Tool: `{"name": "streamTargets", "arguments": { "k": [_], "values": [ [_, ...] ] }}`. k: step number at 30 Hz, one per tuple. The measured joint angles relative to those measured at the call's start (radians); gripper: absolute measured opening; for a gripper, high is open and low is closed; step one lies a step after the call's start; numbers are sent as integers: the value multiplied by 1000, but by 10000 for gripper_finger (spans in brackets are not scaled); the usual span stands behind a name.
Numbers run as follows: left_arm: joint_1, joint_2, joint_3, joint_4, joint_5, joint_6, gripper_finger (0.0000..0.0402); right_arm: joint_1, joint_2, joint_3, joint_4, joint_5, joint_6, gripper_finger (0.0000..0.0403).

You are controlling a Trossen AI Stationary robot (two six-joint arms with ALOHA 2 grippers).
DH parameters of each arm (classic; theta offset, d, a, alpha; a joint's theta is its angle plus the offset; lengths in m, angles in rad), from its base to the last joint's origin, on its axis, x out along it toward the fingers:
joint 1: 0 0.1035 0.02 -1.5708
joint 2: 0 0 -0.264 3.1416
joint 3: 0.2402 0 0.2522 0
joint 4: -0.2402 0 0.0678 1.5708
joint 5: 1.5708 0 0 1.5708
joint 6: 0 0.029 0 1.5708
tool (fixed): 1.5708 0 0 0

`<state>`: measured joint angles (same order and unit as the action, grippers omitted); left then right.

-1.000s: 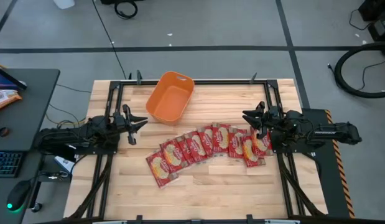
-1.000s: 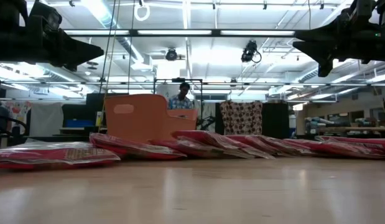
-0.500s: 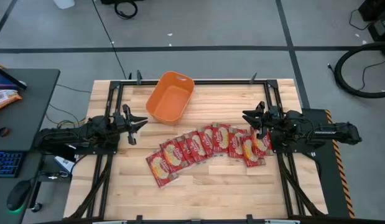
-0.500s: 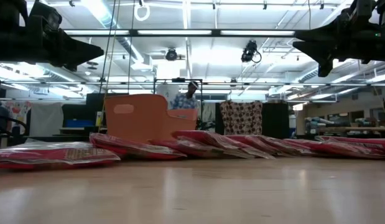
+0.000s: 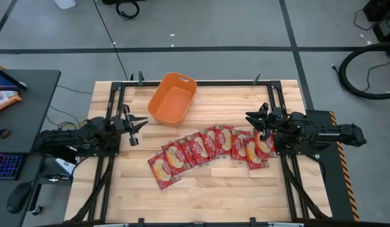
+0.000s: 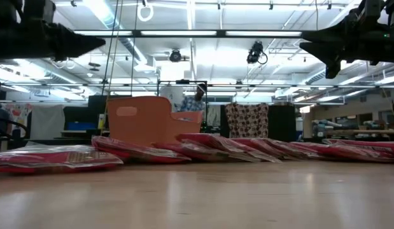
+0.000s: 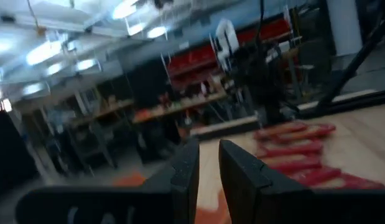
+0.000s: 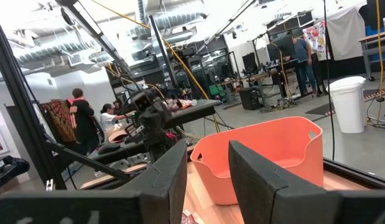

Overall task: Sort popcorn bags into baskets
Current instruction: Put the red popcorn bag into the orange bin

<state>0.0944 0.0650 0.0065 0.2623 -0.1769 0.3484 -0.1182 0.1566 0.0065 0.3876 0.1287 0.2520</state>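
Several red popcorn bags (image 5: 207, 148) lie flat in an overlapping row across the middle of the wooden table; they also show in the low view (image 6: 216, 147) and the left wrist view (image 7: 298, 155). The empty orange tub (image 5: 172, 99) stands on its base at the far middle and also shows in the right wrist view (image 8: 267, 155). My left gripper (image 5: 137, 126) hovers at the table's left side, open by a narrow gap (image 7: 209, 168), empty. My right gripper (image 5: 252, 123) hovers above the right end of the row, open (image 8: 208, 168), empty.
Black frame rails (image 5: 113, 94) run along the table's left, right and far edges. A dark desk (image 5: 18, 126) with a keyboard and a mouse stands left of the table. Bare wood (image 5: 207, 198) lies near the front edge. People (image 8: 77, 115) are in the room beyond.
My left gripper has risen a little and turned about its own axis; in the low view its outline is now thin and pointed. The bags, the tub and my right gripper have kept still.
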Motion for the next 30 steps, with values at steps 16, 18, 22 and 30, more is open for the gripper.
{"name": "streamTargets", "arguments": {
  "k": [16, 18, 22, 30],
  "values": [
    [-1, 1, 0, -77, 81, -502, 66, 0, 0, 0, 44, 58, 0, 123],
    [0, 13, 1, -78, 105, -541, 66, 0, 0, 0, 67, 58, 0, 123],
    [-2, 88, 27, -151, 111, -627, 66, 0, 0, 0, 112, 34, 0, 123],
    [-57, 303, 43, -82, 161, -653, 66, 0, 7, 1, 136, -16, 50, 123]
  ]
}}
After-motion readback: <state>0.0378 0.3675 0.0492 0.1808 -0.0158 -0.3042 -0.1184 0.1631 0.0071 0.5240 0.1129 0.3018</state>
